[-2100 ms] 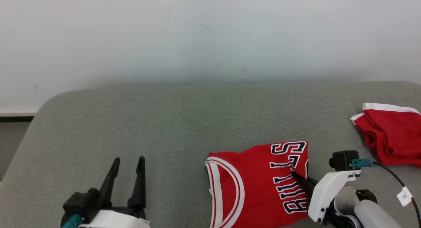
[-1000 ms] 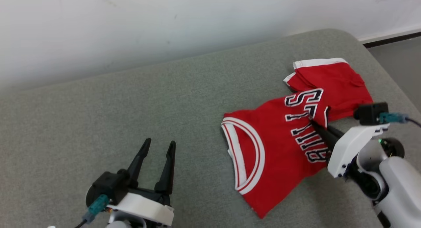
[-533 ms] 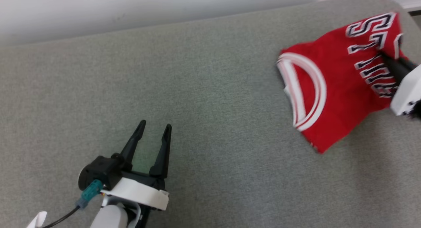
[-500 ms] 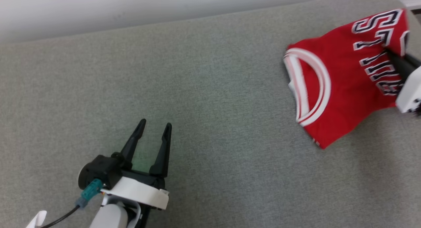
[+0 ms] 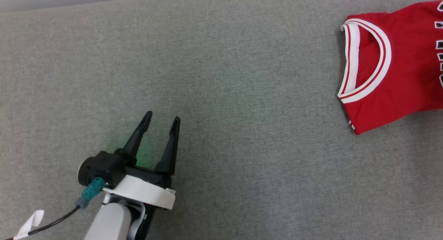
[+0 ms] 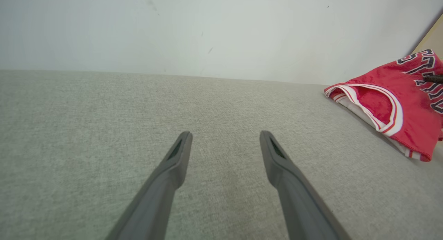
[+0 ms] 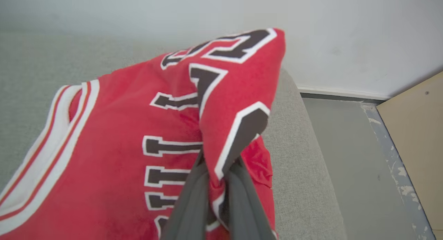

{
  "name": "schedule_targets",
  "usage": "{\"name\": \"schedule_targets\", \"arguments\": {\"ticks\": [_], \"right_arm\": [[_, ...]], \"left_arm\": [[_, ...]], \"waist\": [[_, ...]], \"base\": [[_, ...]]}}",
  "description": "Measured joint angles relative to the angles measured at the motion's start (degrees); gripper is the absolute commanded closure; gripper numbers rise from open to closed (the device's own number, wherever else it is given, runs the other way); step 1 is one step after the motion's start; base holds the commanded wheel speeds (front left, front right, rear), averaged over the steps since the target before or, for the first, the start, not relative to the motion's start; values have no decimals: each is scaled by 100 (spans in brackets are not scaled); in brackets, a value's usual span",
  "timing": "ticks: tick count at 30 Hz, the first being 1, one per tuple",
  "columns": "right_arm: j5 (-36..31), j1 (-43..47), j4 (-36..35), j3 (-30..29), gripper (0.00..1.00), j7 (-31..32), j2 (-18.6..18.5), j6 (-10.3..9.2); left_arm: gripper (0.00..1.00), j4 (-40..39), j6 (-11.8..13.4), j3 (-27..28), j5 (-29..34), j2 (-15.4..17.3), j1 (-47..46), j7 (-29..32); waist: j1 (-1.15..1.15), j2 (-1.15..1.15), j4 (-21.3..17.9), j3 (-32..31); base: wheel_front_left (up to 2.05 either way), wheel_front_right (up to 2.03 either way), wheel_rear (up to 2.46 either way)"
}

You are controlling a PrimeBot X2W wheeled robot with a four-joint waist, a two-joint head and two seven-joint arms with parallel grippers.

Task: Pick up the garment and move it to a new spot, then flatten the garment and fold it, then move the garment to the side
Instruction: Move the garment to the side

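The right end effector [image 7: 215,167] is clamped on a raised fold of the red jersey [image 5: 405,91], which is at the right end of the grey fabric surface [image 5: 242,94]. The left end effector [image 5: 162,116] has its fingers spread, well apart from the jersey.

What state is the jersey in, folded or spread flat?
Folded, not flat. The jersey shows stacked layers at its collar edge, and the right claw is shut on a raised bunch of its lettering.

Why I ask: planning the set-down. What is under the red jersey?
Grey cushion shows around the jersey and runs beneath its edges; the spot directly below is covered by cloth.
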Motion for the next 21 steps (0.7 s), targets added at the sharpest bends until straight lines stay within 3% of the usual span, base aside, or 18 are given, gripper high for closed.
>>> {"name": "schedule_targets", "arguments": {"ticks": [2, 3, 4, 5, 6, 7, 8, 16, 21], "right_arm": [[-131, -53, 221, 136, 76, -107, 7, 0], [-240, -79, 348, 196, 80, -187, 3, 0], [-356, -116, 453, 277, 76, -244, -4, 0], [-439, -157, 583, 331, 59, -303, -11, 0], [-556, -194, 704, 382, 32, -379, -20, 0], [-697, -225, 853, 394, 32, -476, -21, 0], [-804, -270, 996, 385, 0, -606, -21, 0], [-1777, -577, 2079, 96, 0, -1449, 119, 0], [-2161, -638, 2217, 85, 0, -2053, 336, 0]], "left_arm": [[0, 4, 0, -20, -2, 2, -21, 0], [0, 7, 0, -23, -4, 3, -32, 0], [0, 12, 0, -23, -11, 4, -43, 0], [0, 14, 0, -19, -12, 3, -57, 0], [0, 14, 0, -13, -12, 3, -75, 0], [0, 13, 0, -10, -12, 3, -86, 0], [0, 18, 0, -8, -13, 2, -88, 0], [0, 82, 0, 70, -30, -62, -52, 0], [0, 98, 0, 236, -70, -119, 86, 0]], "waist": [[0, 0, 40, 24], [0, 0, 59, 33], [0, 0, 79, 37], [0, 0, 97, 39], [0, 0, 113, 38], [0, 0, 127, 35], [0, 0, 141, 30], [-1, 0, 178, -211], [0, 0, 157, -544]], "base": [[0, 0, 0], [0, 0, 0], [0, 0, 0], [0, 0, 0], [0, 0, 0], [0, 0, 0], [0, 0, 0], [0, 0, 0], [0, 0, 0]]}}
